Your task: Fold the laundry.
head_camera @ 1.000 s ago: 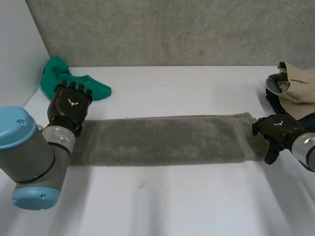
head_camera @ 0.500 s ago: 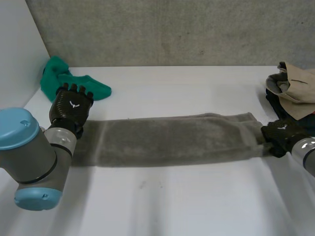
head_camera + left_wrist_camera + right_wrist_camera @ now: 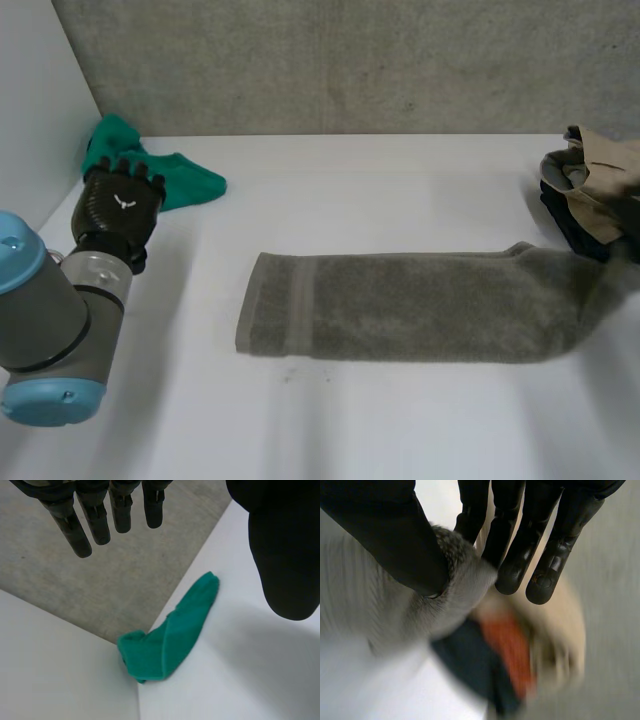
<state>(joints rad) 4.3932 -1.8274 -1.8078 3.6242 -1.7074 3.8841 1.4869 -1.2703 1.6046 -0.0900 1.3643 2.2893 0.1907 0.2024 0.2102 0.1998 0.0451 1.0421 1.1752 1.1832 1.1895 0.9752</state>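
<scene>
We pinch the right end of the grey towel [image 3: 400, 305] between thumb and fingers of our right hand [image 3: 385, 535] beside the clothes pile [image 3: 590, 190], probably to carry it over for a fold, while the rest lies flat on the table [image 3: 400, 420] and our left hand [image 3: 115, 210] hangs empty, fingers straight, by the green cloth [image 3: 190, 180].

White table [image 3: 400, 420], grey concrete wall [image 3: 350, 60] behind it, plain white panel [image 3: 30, 120] standing along one side edge

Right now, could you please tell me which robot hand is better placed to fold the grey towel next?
Right: the right robot hand pinches the grey towel at its end; the left robot hand hangs open near the green cloth.
</scene>
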